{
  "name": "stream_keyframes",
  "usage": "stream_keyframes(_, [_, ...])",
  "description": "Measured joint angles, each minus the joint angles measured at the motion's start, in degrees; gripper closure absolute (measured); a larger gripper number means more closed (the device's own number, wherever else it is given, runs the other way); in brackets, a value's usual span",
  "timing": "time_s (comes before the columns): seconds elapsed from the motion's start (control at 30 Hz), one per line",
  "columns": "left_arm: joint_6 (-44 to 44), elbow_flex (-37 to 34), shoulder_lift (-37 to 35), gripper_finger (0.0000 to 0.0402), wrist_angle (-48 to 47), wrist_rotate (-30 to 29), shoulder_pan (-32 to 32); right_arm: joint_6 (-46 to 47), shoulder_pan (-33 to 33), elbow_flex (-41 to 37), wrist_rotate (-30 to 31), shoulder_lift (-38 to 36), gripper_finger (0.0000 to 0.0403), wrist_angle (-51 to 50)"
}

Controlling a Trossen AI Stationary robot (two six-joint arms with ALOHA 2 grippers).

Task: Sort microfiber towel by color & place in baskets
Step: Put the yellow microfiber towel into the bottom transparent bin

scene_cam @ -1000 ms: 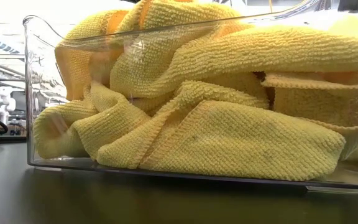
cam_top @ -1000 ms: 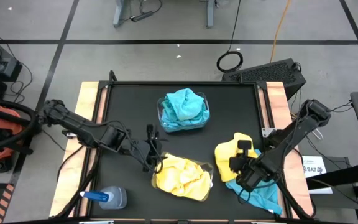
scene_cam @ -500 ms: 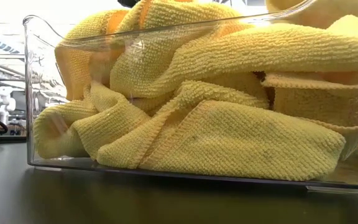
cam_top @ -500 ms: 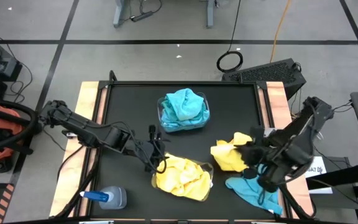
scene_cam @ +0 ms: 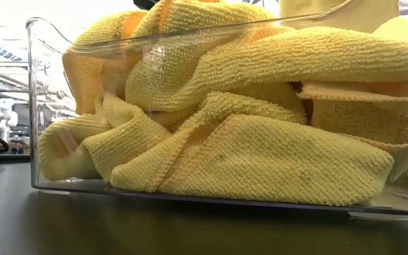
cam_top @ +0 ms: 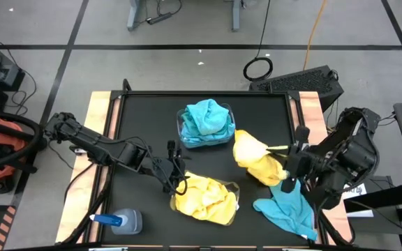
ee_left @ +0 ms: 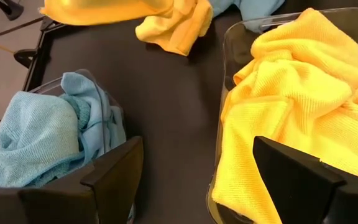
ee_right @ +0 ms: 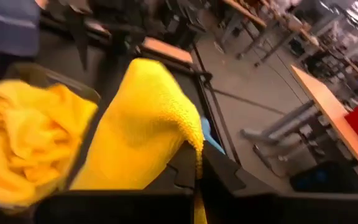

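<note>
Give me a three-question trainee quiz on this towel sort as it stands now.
1. True or false: the right end effector is shut on a yellow towel.
2. Which colour fills the far basket? A) yellow B) turquoise
3. What lies loose near the table's right front corner?

Key: 1 true. 2 B; the near basket holds yellow. 3 a turquoise towel. The left end effector waits open by the near basket.

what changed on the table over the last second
The right hand, shut on a yellow towel, lifted it off the turquoise towel at the table's right edge and swung it toward the middle. The turquoise towel now lies uncovered. The left hand stayed open beside the basket of yellow towels; the basket of turquoise towels and the spray bottle did not move.
</note>
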Motion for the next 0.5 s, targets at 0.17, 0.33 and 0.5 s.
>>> stream_keyframes(0.17, [0.22, 0.01, 0.00, 0.0091, 0.07, -0.01, 0.02, -13.59, -0.07, 0.00, -5.40, 0.39, 0.0403, 15.17])
stream_keyframes(0.33, [0.67, 0.01, 0.00, 0.0091, 0.13, -0.02, 0.11, -26.99, -1.15, 0.00, -9.43, 2.90, 0.0403, 29.03])
stream_keyframes(0.5, [0.63, 0.01, 0.00, 0.0091, -0.03, -0.03, 0.13, -36.42, -3.65, 0.00, -14.35, 5.63, 0.0403, 39.47])
